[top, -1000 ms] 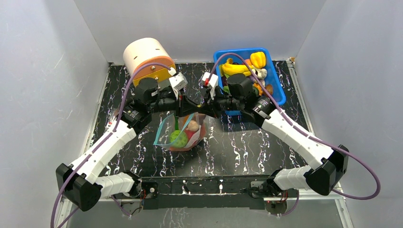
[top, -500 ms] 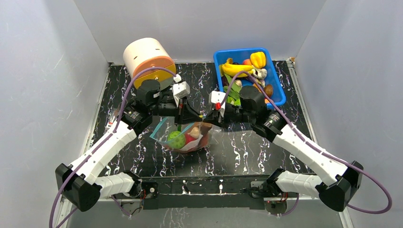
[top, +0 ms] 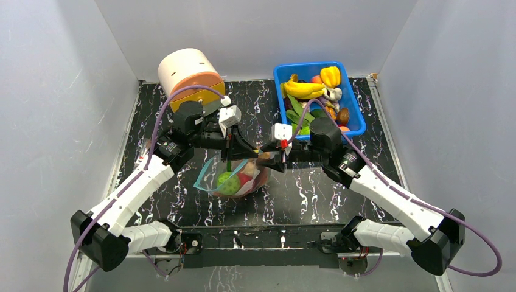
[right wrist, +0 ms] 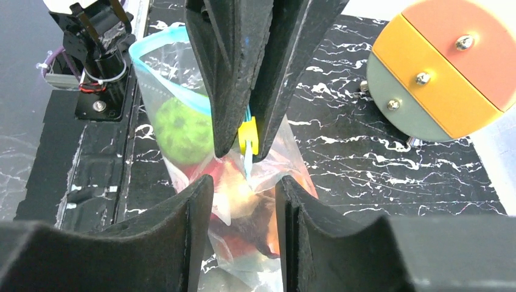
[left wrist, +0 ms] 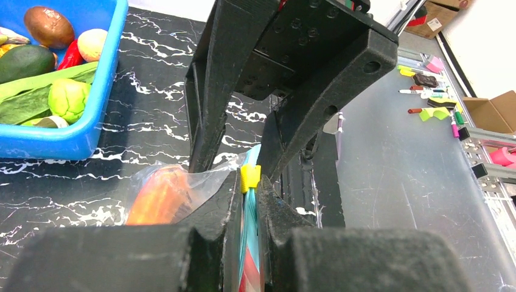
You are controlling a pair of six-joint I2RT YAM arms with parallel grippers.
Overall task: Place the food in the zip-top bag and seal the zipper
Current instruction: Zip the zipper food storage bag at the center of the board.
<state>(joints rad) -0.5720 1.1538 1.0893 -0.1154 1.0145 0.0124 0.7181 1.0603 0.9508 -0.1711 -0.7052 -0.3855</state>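
**Teal zipper pinched, mouth not yet sealed**

Clear and crinkly, the zip-top bag (top: 238,180) hung over the middle of the table (top: 316,194), with a green toy fruit (right wrist: 182,128) and red and orange pieces inside. Filling looked done and sealing was the step in hand. The left fingers (left wrist: 230,194) were clamped on the zipper's yellow slider (right wrist: 247,137). The right fingers (top: 271,163) stood narrowly apart astride the bag's top, gripping nothing. Beyond the slider the teal strip looped open. Next, the right fingers would probably need to close on the bag's top and hold it while the left let go to take a new grip.
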